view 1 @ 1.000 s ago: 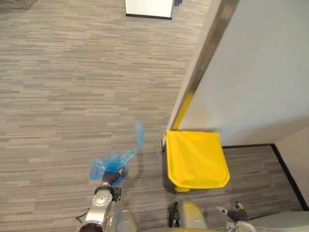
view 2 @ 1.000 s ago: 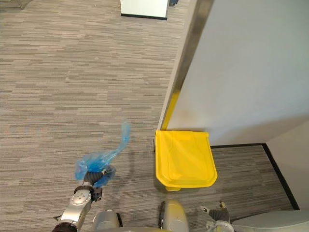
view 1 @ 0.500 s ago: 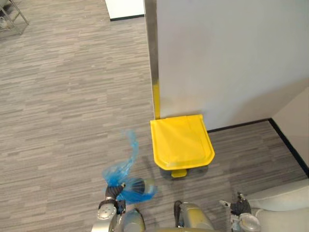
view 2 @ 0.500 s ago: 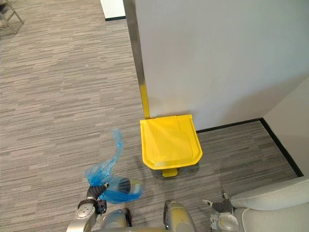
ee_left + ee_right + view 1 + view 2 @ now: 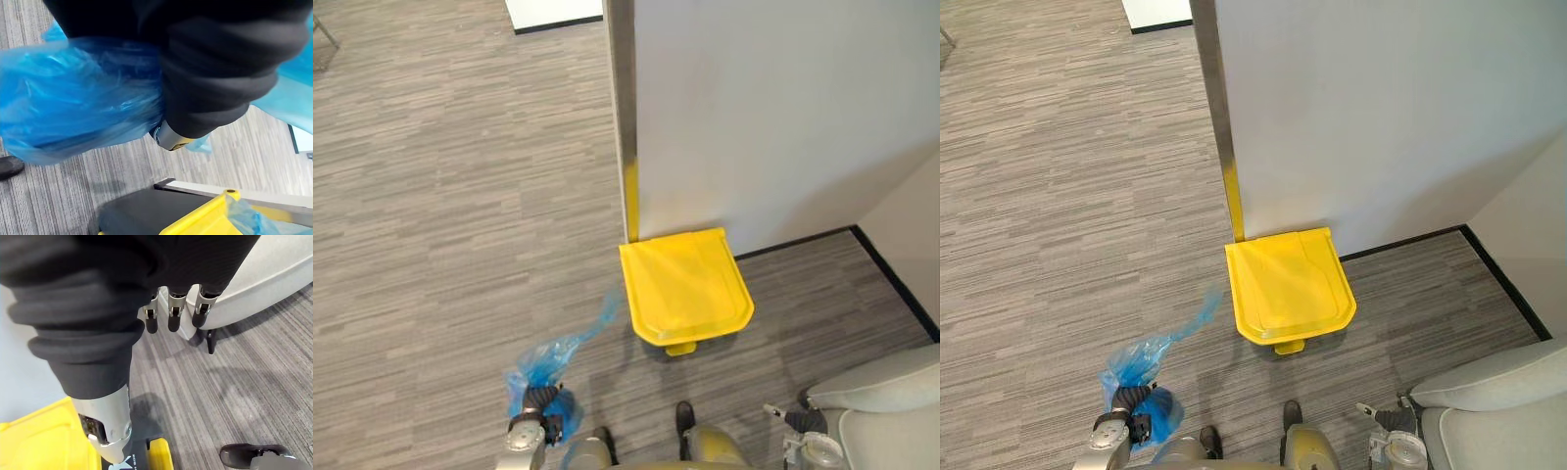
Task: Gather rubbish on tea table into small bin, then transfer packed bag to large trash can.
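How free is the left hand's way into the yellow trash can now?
Probably not yet: the left hand holds the blue bag beside the yellow trash can, whose lid is shut.

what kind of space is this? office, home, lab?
Probably an office or lounge corner: grey striped carpet, a white partition wall with a metal edge, a yellow lidded trash can at its foot, and a pale grey seat. The left hand grips a blue bag.
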